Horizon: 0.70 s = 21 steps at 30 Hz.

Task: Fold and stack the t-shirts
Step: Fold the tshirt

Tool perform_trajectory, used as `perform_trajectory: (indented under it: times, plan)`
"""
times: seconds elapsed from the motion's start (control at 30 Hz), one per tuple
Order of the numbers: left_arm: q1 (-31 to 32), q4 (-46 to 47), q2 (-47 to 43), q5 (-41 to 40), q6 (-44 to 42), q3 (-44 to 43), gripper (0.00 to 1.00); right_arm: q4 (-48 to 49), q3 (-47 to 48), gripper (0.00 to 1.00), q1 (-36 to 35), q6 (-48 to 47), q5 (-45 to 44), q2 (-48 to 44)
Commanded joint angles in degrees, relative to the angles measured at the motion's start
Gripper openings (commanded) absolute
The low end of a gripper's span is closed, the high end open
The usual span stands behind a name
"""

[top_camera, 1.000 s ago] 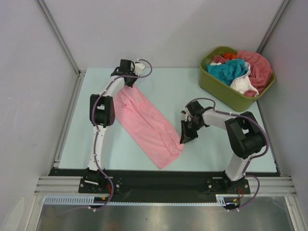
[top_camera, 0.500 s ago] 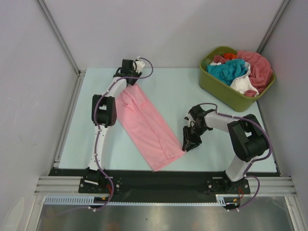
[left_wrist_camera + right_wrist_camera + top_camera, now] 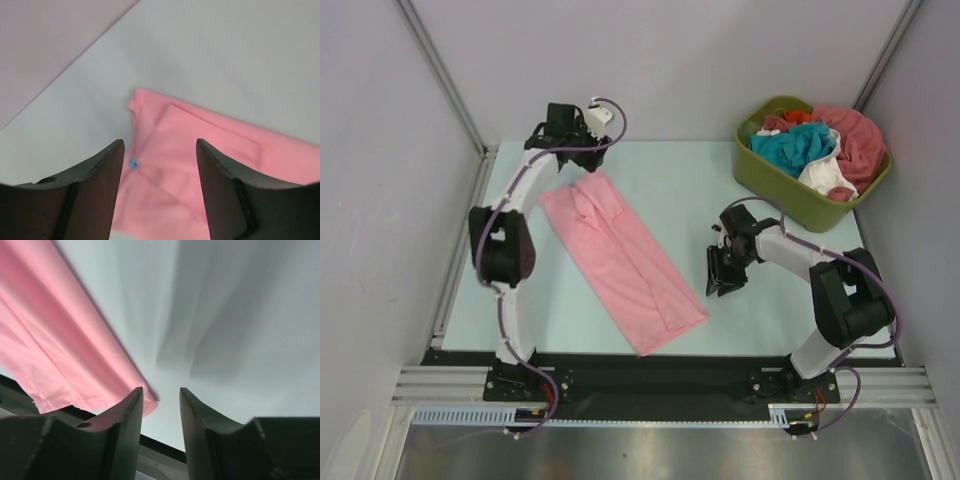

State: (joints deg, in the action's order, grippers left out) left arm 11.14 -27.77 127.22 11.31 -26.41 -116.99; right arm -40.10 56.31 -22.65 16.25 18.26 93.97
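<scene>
Top view: pink shirt (image 3: 620,262) is lying as a diagonal strip left of centre. Your left gripper (image 3: 159,145) is hovering open, empty, near its far collar end; right gripper (image 3: 161,392) is hanging part-open, empty, beside the near hem. When you're regrasping, pinch every layer.

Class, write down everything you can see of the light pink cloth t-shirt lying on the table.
The light pink cloth t-shirt lies flat on the pale table, folded lengthwise into a long strip running diagonally from far left to near right. The fabric looks soft and thin, with faint creases. A small blue label shows near its far end and a stitched hem at its near end. The left gripper and right gripper, both open, are clear of it.
</scene>
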Motion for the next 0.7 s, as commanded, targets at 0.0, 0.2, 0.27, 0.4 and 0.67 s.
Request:
perform_trajectory:
  times: [0.0, 0.2, 0.27, 0.4, 0.67]
  plan:
    - [3.4, -8.1, -19.0, 17.5, -5.1, 11.6, 0.64, 3.0, -2.7, 0.42, -1.3, 0.2, -1.4, -4.2]
    - [16.8, -20.7, -46.8, 19.2, -35.6, 46.6, 0.66, 8.0, -6.7, 0.44, -4.3, 0.5, -2.1, -5.9]
    - [23.8, -21.6, -55.7, 17.1, -40.5, 60.4, 0.67, 9.9, -8.5, 0.43, -5.6, 1.0, -2.0, -6.3]
    - [37.9, -7.6, -65.1, 12.8, -40.0, 72.4, 0.69, 12.7, -10.3, 0.43, -6.2, 1.9, -0.9, -7.3]
    - [48.8, 10.8, -56.3, 12.4, -35.8, 82.4, 0.67, 11.7, -12.7, 0.42, -9.4, 1.2, -3.0, -7.9]
